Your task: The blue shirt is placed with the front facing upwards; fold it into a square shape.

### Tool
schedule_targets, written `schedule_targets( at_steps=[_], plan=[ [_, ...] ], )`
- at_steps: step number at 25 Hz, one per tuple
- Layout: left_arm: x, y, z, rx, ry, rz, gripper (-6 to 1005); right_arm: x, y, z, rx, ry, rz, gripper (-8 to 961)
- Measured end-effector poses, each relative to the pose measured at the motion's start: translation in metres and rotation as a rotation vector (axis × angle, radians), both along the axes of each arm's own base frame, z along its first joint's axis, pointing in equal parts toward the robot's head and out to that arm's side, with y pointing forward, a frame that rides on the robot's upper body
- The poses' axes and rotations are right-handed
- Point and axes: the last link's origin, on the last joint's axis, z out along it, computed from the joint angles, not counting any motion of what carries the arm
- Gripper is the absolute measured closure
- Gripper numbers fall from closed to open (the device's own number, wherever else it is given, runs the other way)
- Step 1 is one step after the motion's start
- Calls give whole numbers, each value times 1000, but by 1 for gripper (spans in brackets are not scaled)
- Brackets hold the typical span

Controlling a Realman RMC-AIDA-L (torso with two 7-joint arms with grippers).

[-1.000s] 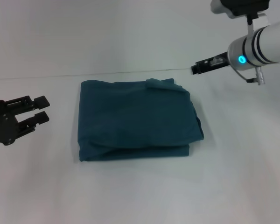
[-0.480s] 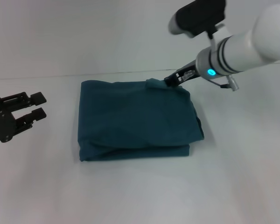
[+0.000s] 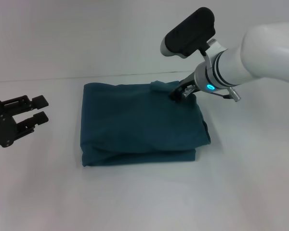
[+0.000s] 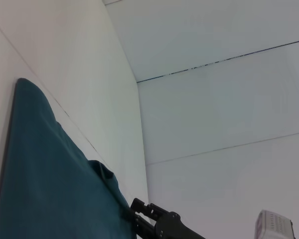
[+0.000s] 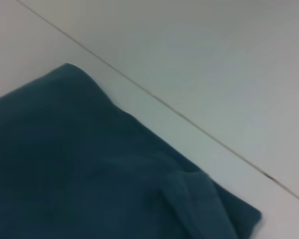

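Light's even and bright overhead, no glare on my white table (image 3: 135,202). Soft shadow just under the blue shirt (image 3: 139,122) edge and below my right gripper (image 3: 177,94). My right wrist cam is blurry, soft focus throughout.

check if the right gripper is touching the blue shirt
Touching. In the head view the right gripper presses into the far right corner of the folded blue shirt, no gap visible; the left wrist view agrees.

The right gripper's (image 3: 177,95) black fingertips sink into the folded teal-blue cotton shirt (image 3: 139,124) at its 1 o'clock corner, hiding their spread. The shirt's lettering is folded from sight.
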Motion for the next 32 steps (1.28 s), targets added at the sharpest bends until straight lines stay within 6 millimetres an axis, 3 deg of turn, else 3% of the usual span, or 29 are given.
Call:
schedule_targets(
  at_steps=[9,17,24,28,32],
  plan=[
    [0,-1,-2,-5,-6,4,500,12,13,14,159,26,-57,431],
    [0,-1,-2,-6,-12,-1,499,27,21,50,282,181,-219,406],
    [0,-1,0,-7,17,-22,499,40,-6,76,157,417,-330,383],
    [3,-4,4,-8,68,-104,499,56,-34,98,-15,726,-391,371],
    [2,-8,5,-19,127,-136,499,85,-70,125,-126,991,-440,358]
  ],
)
